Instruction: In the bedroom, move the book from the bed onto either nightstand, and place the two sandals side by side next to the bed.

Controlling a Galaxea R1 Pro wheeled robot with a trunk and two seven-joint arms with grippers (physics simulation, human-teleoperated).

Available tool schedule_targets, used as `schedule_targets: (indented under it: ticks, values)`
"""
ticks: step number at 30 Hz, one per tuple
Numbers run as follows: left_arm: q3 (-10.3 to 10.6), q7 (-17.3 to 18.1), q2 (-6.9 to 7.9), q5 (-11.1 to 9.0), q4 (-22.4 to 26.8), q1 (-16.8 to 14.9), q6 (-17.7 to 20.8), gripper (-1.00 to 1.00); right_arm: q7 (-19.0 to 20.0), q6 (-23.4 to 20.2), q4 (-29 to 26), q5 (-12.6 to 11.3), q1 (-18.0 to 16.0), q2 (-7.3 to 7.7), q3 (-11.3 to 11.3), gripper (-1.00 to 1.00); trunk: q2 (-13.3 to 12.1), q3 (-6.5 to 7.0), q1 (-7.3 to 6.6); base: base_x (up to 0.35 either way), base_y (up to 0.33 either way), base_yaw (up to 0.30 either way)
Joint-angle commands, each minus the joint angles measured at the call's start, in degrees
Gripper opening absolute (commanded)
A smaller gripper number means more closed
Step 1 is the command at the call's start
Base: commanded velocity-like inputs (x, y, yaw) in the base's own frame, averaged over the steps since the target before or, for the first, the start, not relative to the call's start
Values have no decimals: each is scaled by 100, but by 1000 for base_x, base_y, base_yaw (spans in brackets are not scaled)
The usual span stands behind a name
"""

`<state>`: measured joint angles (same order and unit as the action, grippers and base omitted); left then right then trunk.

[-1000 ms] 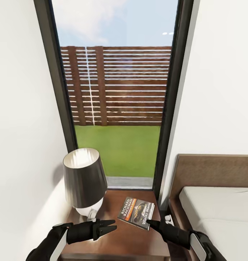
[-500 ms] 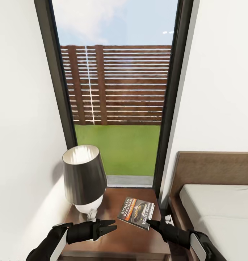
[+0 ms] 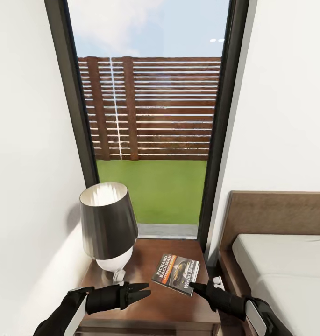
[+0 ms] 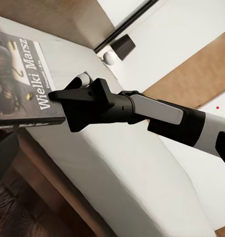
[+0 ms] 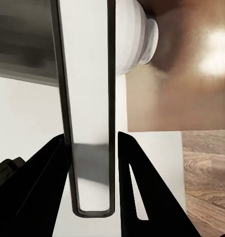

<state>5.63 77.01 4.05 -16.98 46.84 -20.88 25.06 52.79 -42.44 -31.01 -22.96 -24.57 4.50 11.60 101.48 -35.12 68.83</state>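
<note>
The book [image 3: 175, 274] is held above the nightstand [image 3: 150, 308], its dark cover with the orange band facing up, to the right of the lamp. My right gripper [image 3: 192, 285] holds the book's near right corner. Its fingers stand apart in the right wrist view [image 5: 90, 136] with the book between them. The left wrist view has that gripper [image 4: 56, 95] touching the book's [image 4: 18, 79] edge. My left gripper [image 3: 148, 288] hovers over the nightstand's front left, slightly open and empty. The bed [image 3: 281, 266] lies to the right. The sandals are out of view.
A table lamp [image 3: 108, 224] with a dark shade and white base stands at the nightstand's back left. Behind it a tall dark-framed window [image 3: 150, 140] gives onto grass and a slatted fence. White walls close in on both sides. The headboard [image 3: 276, 212] rises beside the nightstand.
The whole head view has shifted a little, so the lamp and bed sit higher in the picture: the camera moved. Book and both grippers hold the same places.
</note>
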Motion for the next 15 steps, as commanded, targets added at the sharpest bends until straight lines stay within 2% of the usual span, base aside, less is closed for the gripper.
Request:
schedule_targets:
  ticks: [1,15]
  values:
    - [26,-2,8,-53,0,-4,60,100,12,-34,0,-15,-4,0,15,-100,44,-24,22,0,0,0]
    - [26,-2,8,-53,-9,-4,60,100,21,-37,4,-22,-4,0,14,-100,606,-276,329,0,0,0]
